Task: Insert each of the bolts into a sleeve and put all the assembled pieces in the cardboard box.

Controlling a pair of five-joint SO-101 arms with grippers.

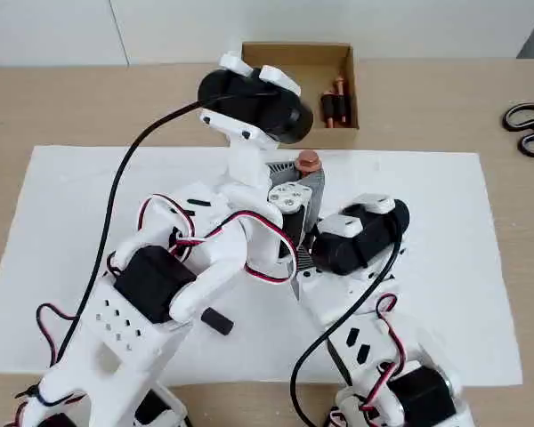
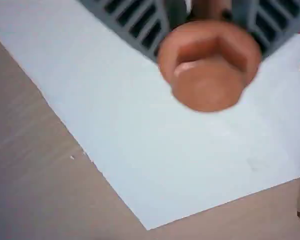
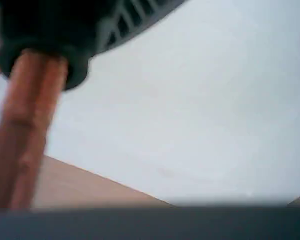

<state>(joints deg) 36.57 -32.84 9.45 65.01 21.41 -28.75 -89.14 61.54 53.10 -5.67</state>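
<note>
A copper-coloured bolt (image 1: 308, 161) hangs over the far middle of the white mat (image 1: 445, 231), and my left gripper (image 1: 303, 181) is shut on it. Its hexagonal head (image 2: 208, 70) sits close up between grey ribbed fingers (image 2: 132, 17) in the left wrist view. My right gripper (image 1: 300, 260) is right in front of the left one, shut on a black sleeve (image 3: 40, 35) with a copper bolt shaft (image 3: 27, 130) sticking out of it. The cardboard box (image 1: 289, 55) stands beyond the mat and holds assembled bolts with sleeves (image 1: 335, 107) at its right side.
A loose black sleeve (image 1: 217, 321) lies on the mat near the left arm's base. Black scissors (image 1: 529, 124) rest on the wooden table at the far right. Both arms crowd the mat's middle, and cables loop around them.
</note>
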